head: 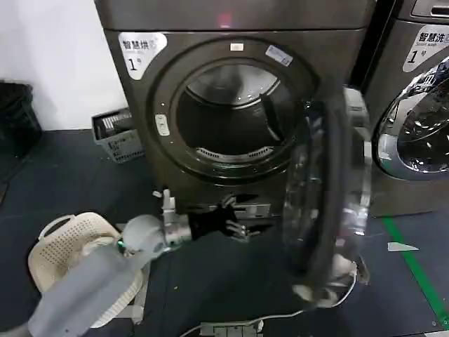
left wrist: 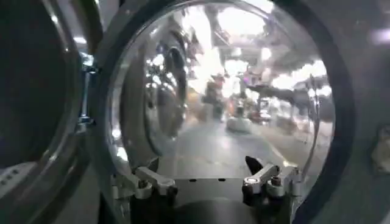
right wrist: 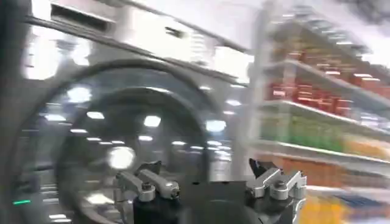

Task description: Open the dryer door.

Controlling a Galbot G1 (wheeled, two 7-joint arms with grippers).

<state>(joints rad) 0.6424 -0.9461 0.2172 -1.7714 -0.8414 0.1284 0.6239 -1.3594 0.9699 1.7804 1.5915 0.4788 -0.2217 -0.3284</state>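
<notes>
Head view: the dryer door (head: 326,196) stands swung out, edge-on at right of frame, the drum (head: 235,112) exposed. The left end effector (head: 235,223) sits lower centre, just beside the door's inner face, fingers spread wide and holding nothing; left wrist view shows the glass (left wrist: 225,91) close ahead. Risk: the door could swing back onto the fingers. The right end effector (right wrist: 210,182) is also spread and empty.

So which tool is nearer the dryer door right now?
Left. The left tool sits open, low beside the swung-open dryer door. The right tool, open, faces the neighbouring machine, so it looks farther off.
</notes>
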